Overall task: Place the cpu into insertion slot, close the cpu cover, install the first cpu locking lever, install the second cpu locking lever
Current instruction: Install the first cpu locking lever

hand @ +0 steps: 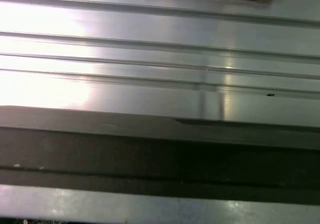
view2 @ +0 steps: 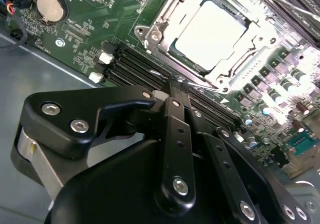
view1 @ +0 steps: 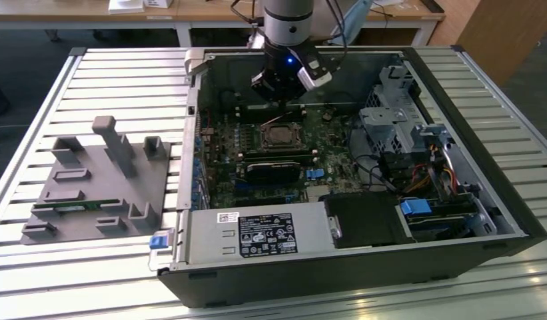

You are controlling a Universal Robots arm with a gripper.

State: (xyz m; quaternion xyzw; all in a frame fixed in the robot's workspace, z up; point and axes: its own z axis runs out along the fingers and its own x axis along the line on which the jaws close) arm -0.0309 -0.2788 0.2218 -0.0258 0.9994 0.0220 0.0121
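**Chip seated, cover down, gripper shut above the board**

The open computer case (view1: 362, 200) lies on a slatted metal table (view1: 122, 80). Inside it, the cpu (view2: 210, 34) lies flat in the insertion slot (view1: 280, 135), square with its frame, under the lowered cpu cover (view2: 165, 22). The levers are hard to make out. The gripper (view2: 176, 82) hangs just beside the slot, fingers pressed together, empty.

The arm (view1: 286, 20) comes straight down from above, its grey wrist upright with a small blue light glowing on the front. Below it hangs the black gripper (view1: 278, 93), pointing down. In the second wrist view the gripper's (view2: 176, 84) two slim fingers (view2: 172, 92) are pressed together, holding nothing.
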